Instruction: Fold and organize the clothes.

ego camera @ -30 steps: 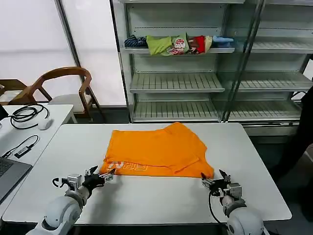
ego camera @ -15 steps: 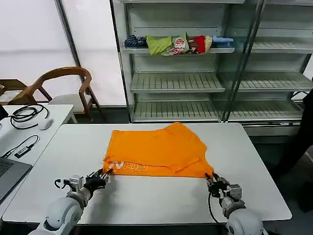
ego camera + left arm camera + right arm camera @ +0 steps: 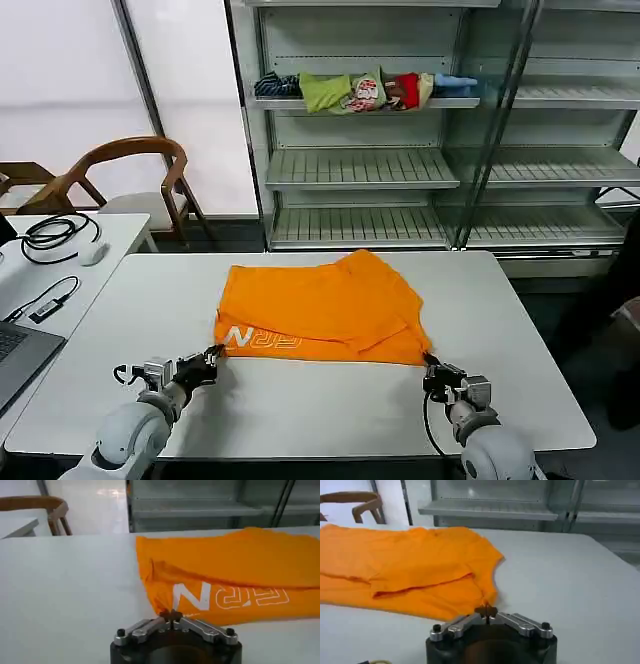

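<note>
Fingertips of the left tool [image 3: 213, 353] are pressed together on the near left corner of the orange T-shirt [image 3: 322, 308], just beside the white lettering [image 3: 262, 339] that runs along the shirt's near hem. The left wrist view shows that tool [image 3: 171, 615] pinching the orange fabric [image 3: 235, 575] right where the corner comes to a point, with the lettering [image 3: 227, 596] starting immediately beyond the grip. The right tool [image 3: 430, 369] is likewise clamped on the shirt's near right corner; in the right wrist view its tips [image 3: 486, 611] meet on the edge of the cloth [image 3: 410, 570], the folded sleeve lying just past them.

Between the two grips the shirt lies flat on the white worktop [image 3: 330, 405], folded into a rough rectangle, its near hem stretched from one tool to the other and its far edge toward the shelving. Beyond the shirt stands a metal shelf unit [image 3: 400, 170], with a bundle of green, red, blue and dark garments [image 3: 365, 90] on an upper shelf.
</note>
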Available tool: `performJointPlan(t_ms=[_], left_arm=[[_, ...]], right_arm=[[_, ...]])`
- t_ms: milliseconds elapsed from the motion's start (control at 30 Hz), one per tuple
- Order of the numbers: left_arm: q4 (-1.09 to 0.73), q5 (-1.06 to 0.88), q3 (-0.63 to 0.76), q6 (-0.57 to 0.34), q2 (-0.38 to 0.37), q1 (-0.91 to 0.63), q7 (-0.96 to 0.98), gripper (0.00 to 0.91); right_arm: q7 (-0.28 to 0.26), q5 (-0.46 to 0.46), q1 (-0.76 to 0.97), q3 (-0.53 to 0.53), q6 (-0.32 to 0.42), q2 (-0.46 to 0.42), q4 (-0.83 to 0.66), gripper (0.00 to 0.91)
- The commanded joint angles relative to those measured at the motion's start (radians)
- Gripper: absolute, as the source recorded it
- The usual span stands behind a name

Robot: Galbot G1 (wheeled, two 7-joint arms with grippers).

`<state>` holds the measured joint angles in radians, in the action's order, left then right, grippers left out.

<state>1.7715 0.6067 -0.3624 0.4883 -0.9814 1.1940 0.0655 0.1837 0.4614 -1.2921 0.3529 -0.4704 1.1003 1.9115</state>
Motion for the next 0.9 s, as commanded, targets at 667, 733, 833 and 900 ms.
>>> performJointPlan(t_ms=[667,733,833,900], left_arm=[[0.243,-0.006,-0.132,-0.028,0.025,0.305,-0.03,0.02],[0.235,-0.006,-0.133,-0.028,0.029,0.288,-0.031,0.02],[0.218,-0.003,-0.134,-0.028,0.036,0.265,-0.037,0.02],[0.205,-0.003,-0.131,-0.028,0.042,0.25,-0.038,0.02]], right_arm=[[-0.048,-0.088,-0.234,0.109,0.09,-0.054,0.149,0.0],[-0.047,-0.07,-0.222,0.121,0.088,-0.064,0.157,0.252],[-0.039,-0.065,-0.203,0.126,0.079,-0.072,0.162,0.907],[-0.029,-0.05,-0.165,0.125,0.072,-0.067,0.14,0.907]])
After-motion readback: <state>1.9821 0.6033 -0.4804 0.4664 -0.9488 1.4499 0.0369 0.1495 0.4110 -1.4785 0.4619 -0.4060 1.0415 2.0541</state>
